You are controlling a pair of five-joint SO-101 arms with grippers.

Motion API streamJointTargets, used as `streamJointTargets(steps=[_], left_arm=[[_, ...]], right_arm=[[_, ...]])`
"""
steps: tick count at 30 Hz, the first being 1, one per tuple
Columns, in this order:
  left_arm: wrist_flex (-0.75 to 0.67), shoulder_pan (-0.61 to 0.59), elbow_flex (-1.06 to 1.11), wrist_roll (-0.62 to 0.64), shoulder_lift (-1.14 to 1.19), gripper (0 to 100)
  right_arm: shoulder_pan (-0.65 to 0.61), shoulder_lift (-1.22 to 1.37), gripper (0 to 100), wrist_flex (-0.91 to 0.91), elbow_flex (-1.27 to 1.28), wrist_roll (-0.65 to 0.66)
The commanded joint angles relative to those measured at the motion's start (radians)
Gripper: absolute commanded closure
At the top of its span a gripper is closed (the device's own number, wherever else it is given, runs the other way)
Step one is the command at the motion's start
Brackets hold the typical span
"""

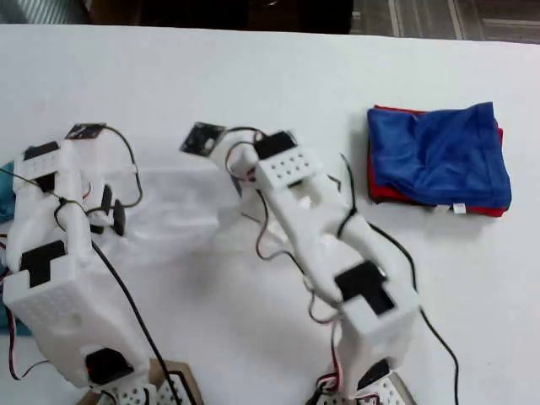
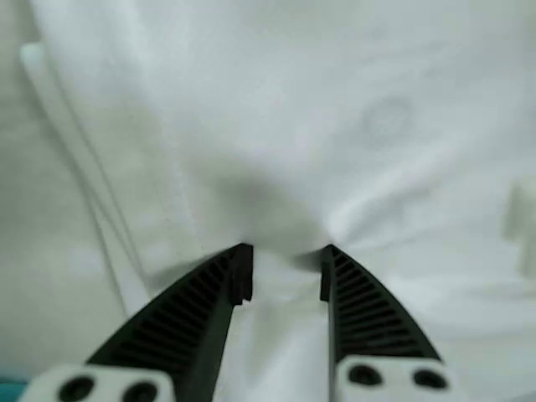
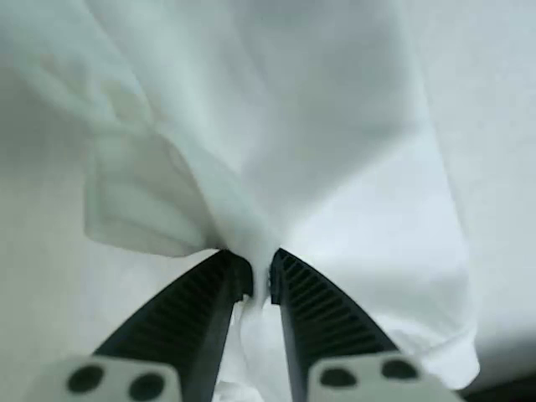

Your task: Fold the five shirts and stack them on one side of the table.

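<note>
Table [image 1: 253, 76]: flat white top, qty 1.
On it, centre-left: white cloth shirt [image 1: 177, 211], crumpled, partly spread, hard to tell from tabletop.
On it, right side, well apart from the white one: red folded shirt [image 1: 396, 196], btm of stack. Blue folded shirt [image 1: 439, 156] lies atop the red.

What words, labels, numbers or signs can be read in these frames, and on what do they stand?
There is no legible text.
The small white tag at the edge of the blue shirt: too small to read.
The faint round mark on the white shirt: blurred, no letters can be made out.
</note>
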Motion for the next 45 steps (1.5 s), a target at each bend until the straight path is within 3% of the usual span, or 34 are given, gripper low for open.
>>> streamJointTargets(steps=[1, 4, 11, 17, 20, 32, 45], left_arm=[[-0.008, -0.041, -0.022, 0.0, 0.017, 86], [-0.008, -0.041, -0.022, 0.0, 0.017, 86], [-0.008, -0.041, -0.022, -0.002, 0.017, 86], [-0.008, -0.041, -0.022, -0.002, 0.017, 86], [-0.006, -0.041, -0.022, -0.002, 0.017, 86], [-0.006, -0.041, -0.022, -0.005, 0.017, 86], [-0.006, -0.041, -0.022, -0.006, 0.018, 86]], right_arm=[[0.013, 0.113, 97.8, 0.044, -0.167, 0.006], [0.013, 0.183, 97.4, 0.108, -0.279, 0.006], [0.036, 0.228, 83.2, 0.228, -0.499, 0.0], [0.093, 0.226, 87.8, 0.367, -0.589, -0.003], [0.097, 0.226, 99.2, 0.418, -0.582, -0.015], [0.15, 0.226, 97.5, 0.352, -0.368, -0.072], [0.231, 0.073, 97.6, 0.062, 0.055, -0.072]])
